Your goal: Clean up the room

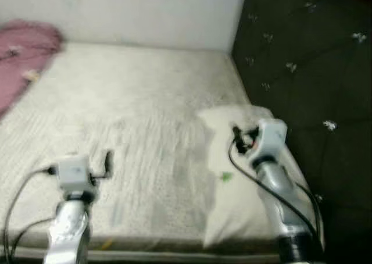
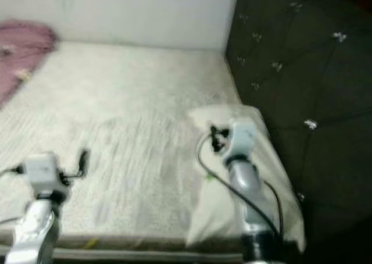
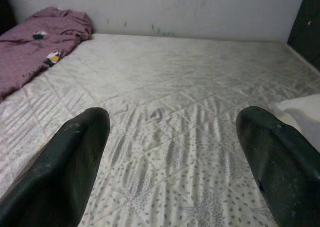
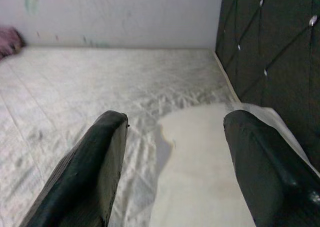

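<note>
A bare white quilted mattress [image 1: 133, 101] lies before me. A crumpled pink blanket [image 1: 23, 49] is heaped at its far left corner, also seen as the blanket [image 3: 35, 52] in the left wrist view. A white pillow [image 1: 218, 136] lies at the right side against the headboard, with a small green speck [image 1: 225, 176] on it. My right gripper [image 4: 176, 118] hovers open over the pillow's [image 4: 200, 162] near part. My left gripper [image 3: 175, 117] is open above the mattress's front left, holding nothing.
A dark tufted headboard [image 1: 302, 54] with shiny buttons rises along the right. A pale wall [image 1: 145, 14] closes off the far side. The mattress's front edge [image 1: 145, 243] runs just below my arms.
</note>
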You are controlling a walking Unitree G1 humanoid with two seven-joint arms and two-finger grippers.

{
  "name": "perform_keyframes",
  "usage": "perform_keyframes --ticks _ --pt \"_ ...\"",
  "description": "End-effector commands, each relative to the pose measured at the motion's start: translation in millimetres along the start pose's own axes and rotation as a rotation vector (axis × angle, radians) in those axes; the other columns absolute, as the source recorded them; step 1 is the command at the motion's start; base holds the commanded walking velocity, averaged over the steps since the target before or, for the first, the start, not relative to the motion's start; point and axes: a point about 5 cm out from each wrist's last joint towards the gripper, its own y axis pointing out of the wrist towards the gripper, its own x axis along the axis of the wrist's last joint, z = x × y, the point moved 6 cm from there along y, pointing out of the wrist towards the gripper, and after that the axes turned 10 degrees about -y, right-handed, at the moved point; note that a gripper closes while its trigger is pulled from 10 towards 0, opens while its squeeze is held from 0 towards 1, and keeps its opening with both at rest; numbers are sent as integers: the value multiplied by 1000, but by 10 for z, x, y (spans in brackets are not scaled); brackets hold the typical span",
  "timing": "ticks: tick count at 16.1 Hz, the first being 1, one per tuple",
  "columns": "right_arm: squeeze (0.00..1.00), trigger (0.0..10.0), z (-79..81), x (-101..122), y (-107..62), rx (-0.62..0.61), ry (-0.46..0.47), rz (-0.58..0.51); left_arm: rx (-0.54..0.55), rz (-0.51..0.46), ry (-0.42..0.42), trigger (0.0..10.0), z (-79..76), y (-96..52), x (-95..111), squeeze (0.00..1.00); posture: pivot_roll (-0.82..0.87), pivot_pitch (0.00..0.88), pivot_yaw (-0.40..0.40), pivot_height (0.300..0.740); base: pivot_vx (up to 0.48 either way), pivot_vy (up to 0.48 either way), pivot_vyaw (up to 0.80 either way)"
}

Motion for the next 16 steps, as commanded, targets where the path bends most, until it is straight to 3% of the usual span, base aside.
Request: perform_keyframes --ticks 1,4,6,8,10,12,16 --pt "0 10000 62 96 31 12 -12 -25 13 -5 8 10000 59 12 34 0 -20 0 -46 740 0 480 0" --pt "0 10000 67 108 30 14 -34 -35 15 -8 3 10000 56 14 37 0 -17 0 -48 740 0 480 0" --pt "0 10000 -32 85 39 -20 24 -23 12 -12 -4 10000 49 11 44 0 -17 0 -48 740 0 480 0" --pt "0 10000 -33 55 42 -17 -8 -7 12 -11 -6 10000 46 11 42 0 -17 0 -53 740 0 480 0" --pt "0 10000 41 8 36 -1 -100 6 9 -9 -8 10000 42 20 42 0 -18 0 -55 740 0 480 0" --pt "0 10000 62 -51 28 -20 42 50 9 -11 -19 10000 38 28 52 0 -18 0 -54 740 0 480 0" --pt "0 10000 20 -86 23 -12 17 62 6 -9 -30 10000 32 25 55 0 -21 0 -51 740 0 480 0"
